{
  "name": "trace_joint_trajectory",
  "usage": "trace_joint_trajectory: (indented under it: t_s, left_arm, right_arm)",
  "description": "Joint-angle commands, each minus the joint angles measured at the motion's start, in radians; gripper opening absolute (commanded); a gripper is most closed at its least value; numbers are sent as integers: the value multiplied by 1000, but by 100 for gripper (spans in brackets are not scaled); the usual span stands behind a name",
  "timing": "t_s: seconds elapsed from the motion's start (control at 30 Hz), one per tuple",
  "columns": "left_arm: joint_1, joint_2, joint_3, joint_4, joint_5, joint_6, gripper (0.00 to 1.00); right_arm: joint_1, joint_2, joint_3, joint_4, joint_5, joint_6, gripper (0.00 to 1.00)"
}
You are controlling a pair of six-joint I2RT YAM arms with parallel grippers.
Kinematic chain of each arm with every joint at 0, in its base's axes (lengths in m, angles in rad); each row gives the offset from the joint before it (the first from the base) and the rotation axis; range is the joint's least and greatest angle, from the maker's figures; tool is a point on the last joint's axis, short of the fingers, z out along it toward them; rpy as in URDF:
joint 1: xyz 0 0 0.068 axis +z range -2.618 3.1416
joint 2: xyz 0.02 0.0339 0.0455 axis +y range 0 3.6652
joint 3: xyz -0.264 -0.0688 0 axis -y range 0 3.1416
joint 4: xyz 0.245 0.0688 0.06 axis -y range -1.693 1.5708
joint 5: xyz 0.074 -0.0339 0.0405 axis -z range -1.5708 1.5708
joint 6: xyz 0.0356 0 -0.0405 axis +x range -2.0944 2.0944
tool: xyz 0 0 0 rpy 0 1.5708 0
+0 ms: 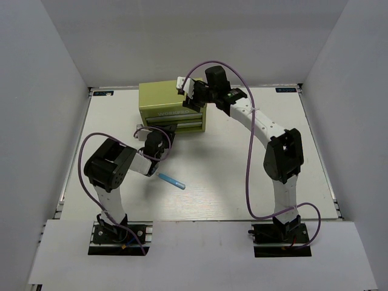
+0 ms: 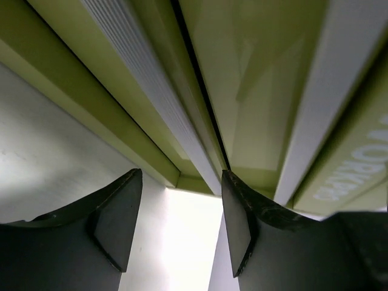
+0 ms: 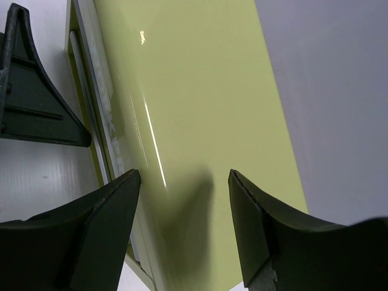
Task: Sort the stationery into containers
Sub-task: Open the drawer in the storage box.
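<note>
Pen point(image 1: 171, 180): a light-blue one lies flat on the table point(image 1: 242, 182), well clear of the chest point(image 1: 163, 100) and just in front of the left arm. No other pen shows in any view. It is probably light, stiff plastic with a smooth round barrel, so it may roll or squirt out of a pinch. The safest hold is likely across the barrel at mid-length, with the fingers square to its long axis.

The chest is painted metal, glossy and far heavier. Its drawers would be worked by their ribbed handle bars, and it may slide when pulled unless it is braced.

The left gripper point(image 1: 156, 140) sits at the chest's lower front. Its fingers are apart and nothing is between them. The right gripper point(image 1: 187, 91) hovers at the chest's top right corner, likewise apart and empty.

Only the top view shows the pen and how both arms stand to the chest. The left wrist view shows what it cannot, the drawer fronts and ribbed bars close up, with bare table in the gap of the gripper point(image 2: 182, 200). The right wrist view gives the shiny lid point(image 3: 200, 91) under its gripper point(image 3: 185, 176). A dark shape beside the chest front is likely the other gripper.
</note>
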Motion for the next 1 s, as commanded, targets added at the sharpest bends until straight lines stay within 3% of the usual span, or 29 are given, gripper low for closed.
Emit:
trace_joint_trajectory:
  t_s: [0.0, 0.4, 0.67, 0.97]
  left_arm:
    - [5, 7, 44, 29, -39, -19, 64]
    - [5, 59, 62, 43, -88, -47, 63]
    - [5, 140, 93, 118, -110, -65, 49]
    - [5, 182, 102, 178, -128, -86, 48]
  right_arm:
    - [-3, 29, 49, -10, 29, -9, 66]
    - [-3, 31, 45, -22, 34, -9, 66]
    - [-6, 28, 40, -40, 40, -9, 64]
    - [-5, 22, 36, -53, 48, -12, 64]
